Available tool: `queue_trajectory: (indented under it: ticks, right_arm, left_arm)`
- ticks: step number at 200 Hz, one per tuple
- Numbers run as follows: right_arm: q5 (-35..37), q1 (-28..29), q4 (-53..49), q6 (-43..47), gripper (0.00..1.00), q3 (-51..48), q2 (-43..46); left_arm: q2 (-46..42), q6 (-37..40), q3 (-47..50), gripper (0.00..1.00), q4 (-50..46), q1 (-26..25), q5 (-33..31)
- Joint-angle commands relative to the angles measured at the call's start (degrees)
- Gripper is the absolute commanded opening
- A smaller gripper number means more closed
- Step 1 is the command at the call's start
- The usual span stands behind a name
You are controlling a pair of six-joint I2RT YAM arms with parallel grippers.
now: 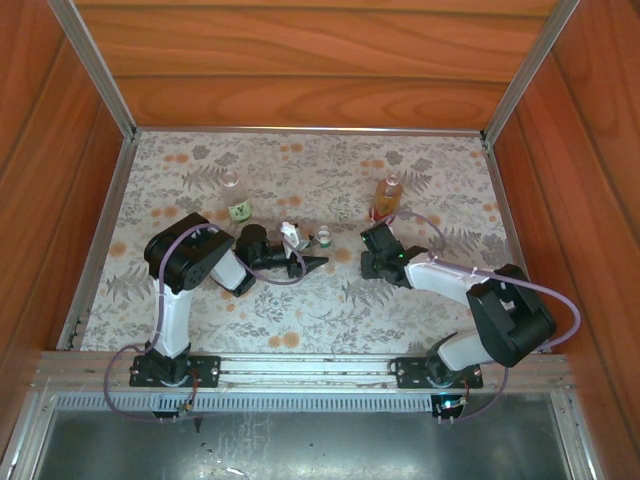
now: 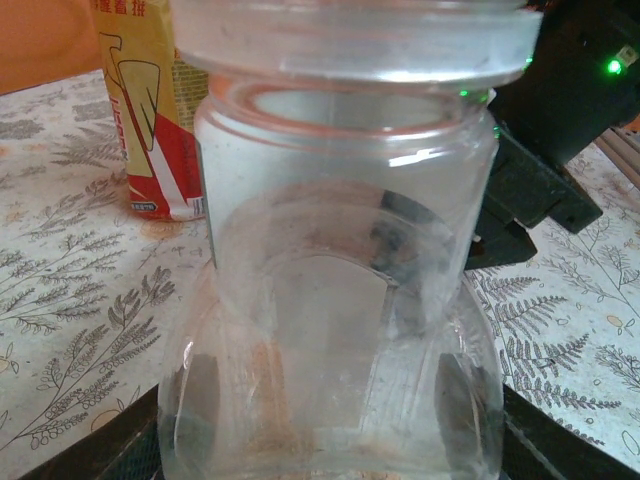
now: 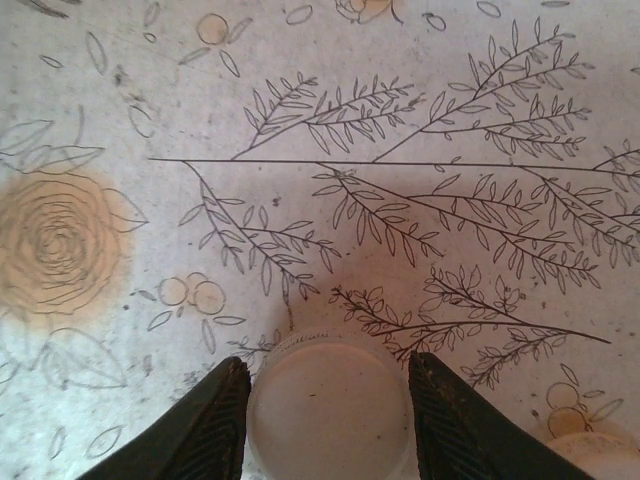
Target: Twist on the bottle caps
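Left pincer (image 1: 318,261) gripping clear plastic bottle (image 2: 340,300) low on its sides; fingers blurring behind plastic, bottle base running off frame. Right pincer (image 3: 328,362) pinching small round white plastic cap (image 3: 330,410), near half cropped; cap lifted or resting on flower-patterned table (image 3: 400,100): unclear. Amber bottle with red-orange label (image 2: 150,120) standing behind, top cropped.

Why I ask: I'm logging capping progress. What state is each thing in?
clear bottle: upright, clamped in the left gripper
left gripper: shut on the clear bottle
white cap: held in the right gripper, off any bottle
right gripper: holds the white cap
amber bottle: upright, untouched
green-label bottle: upright, untouched
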State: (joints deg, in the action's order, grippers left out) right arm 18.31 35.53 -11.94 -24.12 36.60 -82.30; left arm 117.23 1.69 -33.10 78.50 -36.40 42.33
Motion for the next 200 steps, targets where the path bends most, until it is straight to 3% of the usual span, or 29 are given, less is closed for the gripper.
queue_trajectory:
  ticks: [1,114,200]
  right_arm:
    - [-1.4,-0.5,-5.6,1.5,0.46,3.1,3.1]
    - [-12.1,2.1,-18.6,5.0,0.45,18.3,10.8]
    - [-13.5,7.3,-21.6,9.7,0.46,30.6,4.2]
  left_arm:
    - [1.3,0.7,-0.4,0.55,0.5,-0.2,1.2]
    - [3.1,2.5,-1.4,0.54,0.5,-1.1,0.3]
    - [3.8,2.6,-2.1,0.51,0.5,-1.7,0.4]
